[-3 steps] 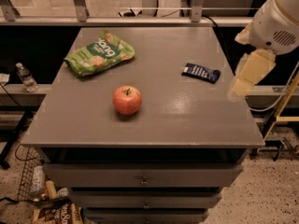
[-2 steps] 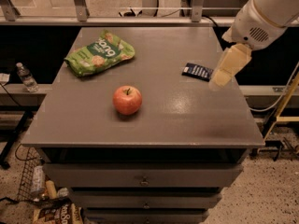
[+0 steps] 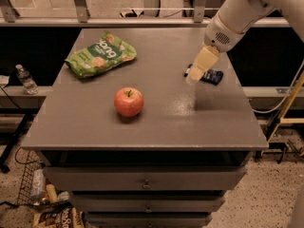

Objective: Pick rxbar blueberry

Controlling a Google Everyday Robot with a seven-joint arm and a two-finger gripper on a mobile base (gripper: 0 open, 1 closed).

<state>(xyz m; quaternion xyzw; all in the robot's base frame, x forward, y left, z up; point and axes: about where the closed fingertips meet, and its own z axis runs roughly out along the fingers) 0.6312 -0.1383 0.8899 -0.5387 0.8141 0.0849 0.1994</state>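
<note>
The rxbar blueberry (image 3: 213, 75) is a small flat navy-blue bar with white lettering. It lies near the right edge of the grey table (image 3: 156, 122), partly hidden behind my gripper. My gripper (image 3: 194, 77) hangs from the white arm that comes in from the upper right. Its cream-coloured fingers (image 3: 201, 64) point down and left, just above the bar's left end.
A red apple (image 3: 128, 101) sits near the table's middle. A green snack bag (image 3: 100, 53) lies at the back left. Drawers run below the table front. A water bottle (image 3: 26, 79) stands on a ledge at the left. A yellow frame (image 3: 289, 108) stands at the right.
The arm has swung left from beyond the table's right edge, and my gripper now hangs over the bar's left end. The objects have not moved.
</note>
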